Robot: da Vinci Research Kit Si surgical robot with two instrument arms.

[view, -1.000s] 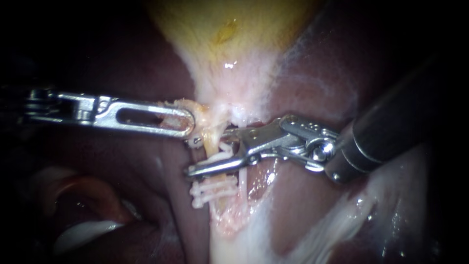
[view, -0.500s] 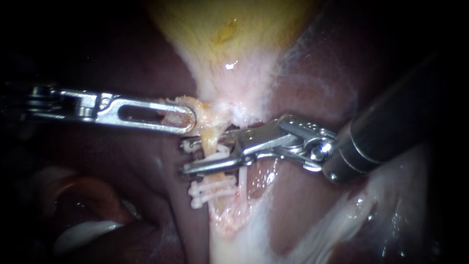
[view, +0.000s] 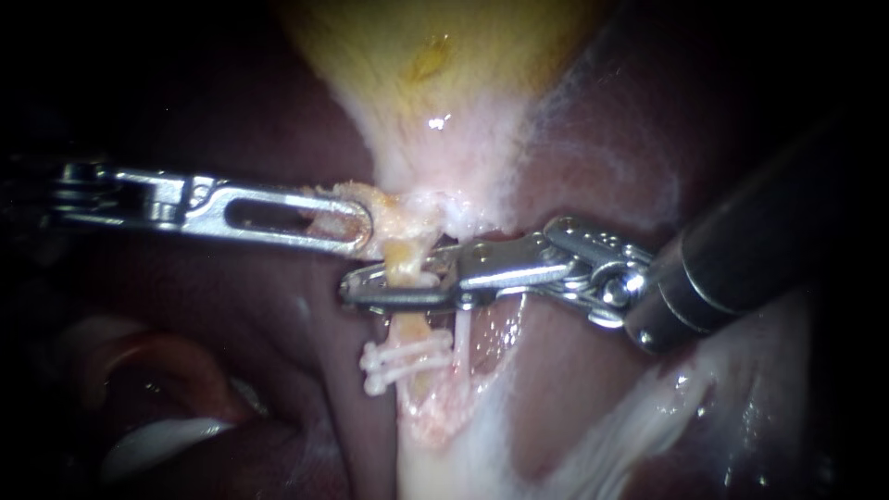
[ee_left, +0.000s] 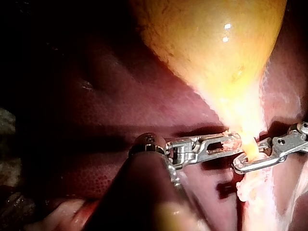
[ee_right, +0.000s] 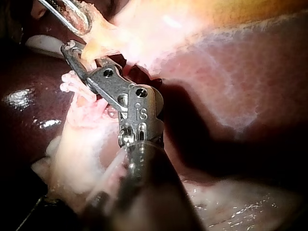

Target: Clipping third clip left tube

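The yellowish left tube (view: 404, 326) runs down from the gallbladder neck (view: 435, 176). My right instrument (view: 352, 289) comes in from the right, and its jaws lie together across this tube, one on each side of it. Just below them, two white clips (view: 407, 356) cross the same tube. A thin pale right tube (view: 460, 335) runs beside it. My left instrument (view: 363, 230) has its slotted jaws shut on frayed tissue at the gallbladder neck, above the right jaws. The right wrist view shows the right instrument (ee_right: 70, 50) clamped on the tube above the clips (ee_right: 72, 83).
The yellow gallbladder (view: 444, 56) fills the upper middle, with dark red liver (view: 231, 370) on both sides. White membrane (view: 611, 444) spreads at the lower right. The right instrument's dark shaft (view: 741, 250) crosses the right side.
The right instrument's jaws, open around the left tube a second ago, have come together on it. They also rose slightly, away from the two clips. The left instrument held still.
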